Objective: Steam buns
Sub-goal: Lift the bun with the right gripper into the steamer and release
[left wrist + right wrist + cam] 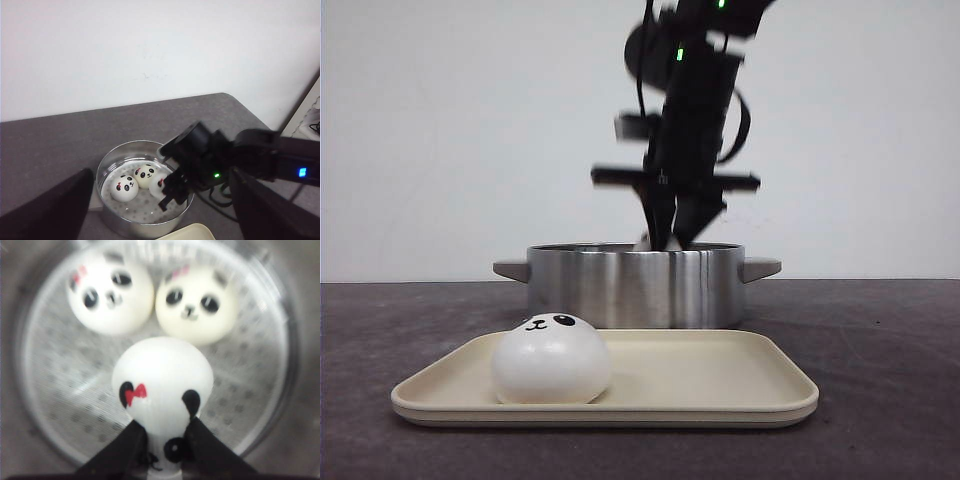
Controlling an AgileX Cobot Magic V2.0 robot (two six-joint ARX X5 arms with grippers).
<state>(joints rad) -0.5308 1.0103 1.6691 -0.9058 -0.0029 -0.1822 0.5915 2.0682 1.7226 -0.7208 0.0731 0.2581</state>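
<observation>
Reaching into pot [635,285], right arm [688,110] upright.

Three buns [161,385] crowd the pot [635,285]; the tray's [720,375] right side seems free.

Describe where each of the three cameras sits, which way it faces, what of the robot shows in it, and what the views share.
Front view: low at the table edge, facing forward across the tray with one bun toward the pot; the right end effector reaches into the pot.
Left wrist view: high on the left arm, looking down at the pot, three buns and the right arm; its own fingers edge the view.
Right wrist view: directly over the pot, its end effector closed on the nearest bun.
Shared: the pot appears in all three.
</observation>
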